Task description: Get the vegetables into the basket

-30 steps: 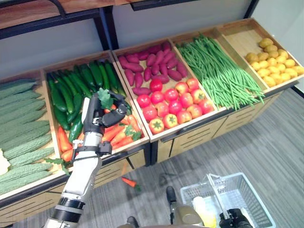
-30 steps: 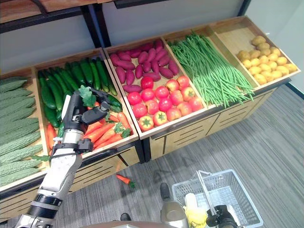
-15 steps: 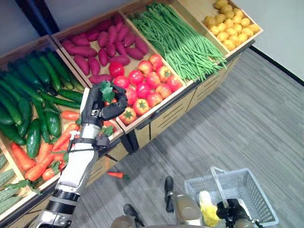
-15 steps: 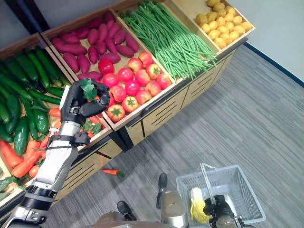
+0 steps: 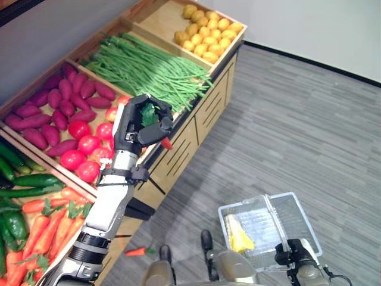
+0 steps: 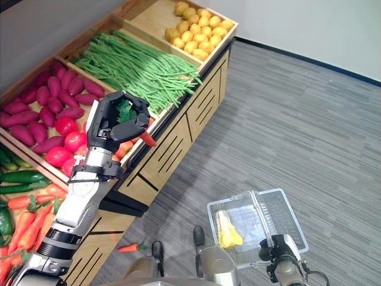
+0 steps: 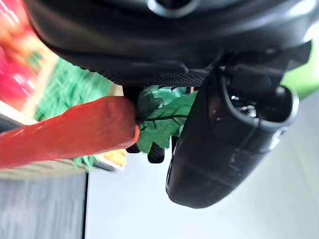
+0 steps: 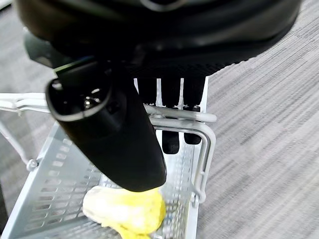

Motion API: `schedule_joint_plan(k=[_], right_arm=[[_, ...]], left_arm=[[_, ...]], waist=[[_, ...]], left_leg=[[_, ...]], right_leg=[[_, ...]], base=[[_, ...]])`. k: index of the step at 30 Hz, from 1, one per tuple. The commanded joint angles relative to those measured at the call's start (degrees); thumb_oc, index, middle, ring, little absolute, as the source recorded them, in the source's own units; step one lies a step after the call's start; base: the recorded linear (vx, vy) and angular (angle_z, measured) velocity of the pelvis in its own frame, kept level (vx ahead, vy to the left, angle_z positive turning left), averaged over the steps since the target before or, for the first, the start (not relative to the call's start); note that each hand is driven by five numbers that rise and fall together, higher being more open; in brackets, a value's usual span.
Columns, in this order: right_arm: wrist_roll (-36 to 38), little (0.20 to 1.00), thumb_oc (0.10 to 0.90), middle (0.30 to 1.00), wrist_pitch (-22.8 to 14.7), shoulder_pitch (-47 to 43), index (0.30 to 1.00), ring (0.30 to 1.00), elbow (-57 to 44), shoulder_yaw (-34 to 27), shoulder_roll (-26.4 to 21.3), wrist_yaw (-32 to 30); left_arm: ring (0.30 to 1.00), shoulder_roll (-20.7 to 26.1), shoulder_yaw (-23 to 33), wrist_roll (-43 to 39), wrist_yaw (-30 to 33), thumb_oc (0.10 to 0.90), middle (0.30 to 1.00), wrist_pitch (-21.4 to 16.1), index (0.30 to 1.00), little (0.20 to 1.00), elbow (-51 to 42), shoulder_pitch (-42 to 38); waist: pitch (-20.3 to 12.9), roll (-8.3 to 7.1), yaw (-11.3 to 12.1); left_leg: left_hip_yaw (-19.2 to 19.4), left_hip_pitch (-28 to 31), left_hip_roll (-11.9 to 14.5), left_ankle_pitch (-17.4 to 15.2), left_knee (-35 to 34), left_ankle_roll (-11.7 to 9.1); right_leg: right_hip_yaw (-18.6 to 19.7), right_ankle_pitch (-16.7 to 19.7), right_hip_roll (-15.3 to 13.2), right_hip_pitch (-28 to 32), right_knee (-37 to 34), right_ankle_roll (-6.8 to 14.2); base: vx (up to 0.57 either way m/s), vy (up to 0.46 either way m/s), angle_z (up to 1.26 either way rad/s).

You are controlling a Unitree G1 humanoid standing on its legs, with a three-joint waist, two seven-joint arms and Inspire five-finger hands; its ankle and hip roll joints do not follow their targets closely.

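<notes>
Grey floor (image 5: 297, 119); produce stand (image 5: 178, 128) beside left hand (image 5: 138, 122).

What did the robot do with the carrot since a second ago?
The left hand has lifted the carrot off the carrot bin and carried it out past the shelf edge, toward the basket side. The view also swung, so the shelf only seems moved. The right hand still holds the basket handle; the yellow vegetable stays inside.

Carrot (image 7: 65, 137): orange-red body, green leafy top. Basket (image 5: 300, 223): pale grey slotted plastic — yellow item (image 5: 238, 233) inside. Floor (image 5: 309, 131): grey, fine striped pattern. Beans (image 5: 143, 68): green. Tomatoes (image 5: 83, 146): red. Hands — dark.
</notes>
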Motion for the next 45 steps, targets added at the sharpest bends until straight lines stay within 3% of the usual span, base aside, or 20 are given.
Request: schedule_joint_plan(k=[1, 5, 8, 11, 12, 13, 17, 20, 21, 25, 27, 33, 42, 45], right_arm=[[1.65, 0.300, 0.400, 0.300, -0.08, 0.99, 0.300, 0.300, 0.55, -1.33, -2.26, -2.15], [1.16, 0.300, 0.400, 0.300, 0.20, 1.13, 0.300, 0.300, 0.64, -1.11, -1.03, -1.69], [0.98, 0.300, 0.400, 0.300, 0.20, 0.14, 0.300, 0.300, -0.22, -0.21, 0.39, -1.71], [0.82, 0.300, 0.400, 0.300, 0.16, -0.12, 0.300, 0.300, -0.27, 0.33, 1.16, -1.61], [0.83, 0.300, 0.400, 0.300, 0.10, 0.07, 0.300, 0.300, -0.15, 0.26, 1.40, -1.73], [0.85, 0.300, 0.400, 0.300, 0.13, 0.37, 0.300, 0.300, 0.30, 0.01, 1.43, -1.77], [0.42, 0.300, 0.400, 0.300, 0.17, 0.38, 0.300, 0.300, 0.67, -0.05, 1.58, -2.03], [0.19, 0.300, 0.400, 0.300, 0.03, 0.48, 0.300, 0.300, 0.35, 0.37, 1.55, -1.91], [0.18, 0.300, 0.400, 0.300, -0.06, 1.12, 0.300, 0.300, 0.17, 0.35, 1.60, -1.76], [0.08, 0.300, 0.400, 0.300, -0.02, 1.47, 0.300, 0.300, 0.12, 0.48, 1.53, -1.56], [0.47, 0.300, 0.400, 0.300, 0.14, 2.58, 0.300, 0.300, 0.87, -0.46, 0.92, -1.59], [0.92, 0.300, 0.400, 0.300, 0.30, 3.74, 0.300, 0.300, 1.84, -1.38, 0.06, -1.83], [0.97, 0.300, 0.400, 0.300, 0.25, 4.49, 0.300, 0.300, 2.43, -1.56, 0.18, -1.77], [0.66, 0.300, 0.400, 0.300, 0.32, 4.26, 0.300, 0.300, 3.11, -1.48, 0.42, -1.83]], left_arm=[[0.300, 1.61, 2.49, 0.56, 0.50, 0.400, 0.300, -7.13, 0.300, 0.300, -7.93, -2.81], [0.300, 2.51, 2.60, 0.74, 0.07, 0.400, 0.300, -7.17, 0.300, 0.300, -8.27, -2.28], [0.300, 3.02, 3.03, 0.62, 0.10, 0.400, 0.300, -7.48, 0.300, 0.300, -7.57, -1.90], [0.300, 3.77, 3.45, 0.43, 0.22, 0.400, 0.300, -7.55, 0.300, 0.300, -7.02, -1.65], [0.300, 3.90, 3.52, 0.21, 0.29, 0.400, 0.300, -7.50, 0.300, 0.300, -6.95, -1.56], [0.300, 4.26, 3.87, 0.27, 0.27, 0.400, 0.300, -7.32, 0.300, 0.300, -7.26, -1.20], [0.300, 4.99, 4.93, 0.55, 0.62, 0.400, 0.300, -6.88, 0.300, 0.300, -8.14, -0.11], [0.300, 5.38, 5.28, 0.77, 0.70, 0.400, 0.300, -6.76, 0.300, 0.300, -8.21, 0.26], [0.300, 5.29, 5.50, 0.99, 0.46, 0.400, 0.300, -6.64, 0.300, 0.300, -8.51, 0.57], [0.300, 4.68, 5.61, 0.54, 0.21, 0.400, 0.300, -6.44, 0.300, 0.300, -8.54, 1.01], [0.300, 4.39, 5.57, -0.04, -0.43, 0.400, 0.300, -6.43, 0.300, 0.300, -9.04, 1.36], [0.300, 4.51, 5.80, 0.99, 0.03, 0.400, 0.300, -5.97, 0.300, 0.300, -8.85, 1.72], [0.300, 4.62, 6.70, 3.07, 0.67, 0.400, 0.300, -5.35, 0.300, 0.300, -8.85, 2.92], [0.300, 6.51, 8.68, 11.13, 2.94, 0.400, 0.300, -4.02, 0.300, 0.300, -9.56, 4.84]], waist=[[-1.84, -0.64, 1.44], [-1.79, -1.52, 1.15], [-1.31, -2.78, 1.08], [-0.92, -2.73, 1.93], [-0.94, -2.45, 2.26], [-1.35, -1.75, 3.17], [-3.46, -1.38, 4.93], [-4.25, -2.08, 5.59], [-4.69, -2.35, 5.74], [-4.75, -2.24, 5.49], [-5.02, -2.00, 5.30], [-5.62, -1.62, 5.13], [-6.62, -1.06, 5.38], [-6.69, -0.83, 6.35]], left_leg=[[3.00, 4.05, -0.37, -0.84, -4.27, 1.06], [5.94, 4.75, -2.24, -1.95, -5.04, 2.61], [9.17, 4.88, -3.03, -2.20, -5.56, 3.48], [10.85, 4.72, -1.94, -1.90, -5.42, 3.73], [11.54, 4.53, -1.41, -1.64, -5.25, 3.85], [12.94, 4.68, -0.77, -1.45, -5.38, 4.13], [16.27, 4.93, 0.03, -0.40, -6.64, 4.18], [17.39, 5.44, -0.23, -0.22, -6.93, 3.82], [17.85, 5.81, -0.05, -0.34, -6.24, 3.49], [18.27, 5.98, 0.89, 0.04, -5.20, 2.45], [18.04, 6.36, 1.58, 1.80, -6.64, 1.29], [17.41, 6.81, 2.09, 3.48, -8.75, 0.44], [16.77, 7.99, 1.70, 4.52, -11.37, 0.45], [15.87, 8.22, 1.33, 3.99, -11.59, 0.61]], right_leg=[[1.15, -3.44, -11.23, 0.89, 2.79, 10.61], [4.12, -1.21, -12.74, -1.64, 3.34, 12.55], [5.64, 2.56, -13.58, -4.58, 3.71, 14.82], [2.52, 1.75, -13.53, -5.60, 7.03, 14.60], [0.24, 0.86, -13.86, -5.22, 8.75, 14.24], [-4.50, -1.31, -14.95, -3.50, 12.26, 13.28], [-10.31, -2.44, -16.74, -0.29, 16.45, 12.90], [-11.47, -2.00, -16.72, 1.05, 13.24, 13.11], [-12.09, -3.74, -15.98, 2.31, 10.73, 12.62], [-12.14, -5.54, -13.88, 4.79, 5.88, 11.70], [-12.69, -5.63, -12.47, 6.51, 2.16, 11.30], [-13.38, -5.27, -11.32, 8.66, -1.20, 11.10], [-14.41, -4.93, -11.22, 9.93, -1.71, 11.06], [-15.39, -5.26, -11.69, 10.49, -1.21, 11.35]], base=[[-0.03, 0.170, -0.08], [-0.06, 0.245, -0.12], [-0.10, 0.143, -0.63], [-0.10, 0.032, -0.57], [-0.08, 0.065, -0.73], [-0.09, 0.078, -0.69], [-0.04, 0.004, -0.45], [0.04, -0.062, -0.52], [0.09, -0.150, -0.47], [0.03, -0.130, -0.29], [0.02, -0.180, -0.16], [0.03, -0.071, 0.02], [0.01, -0.007, 0.08], [-0.01, 0.015, 0.10]])
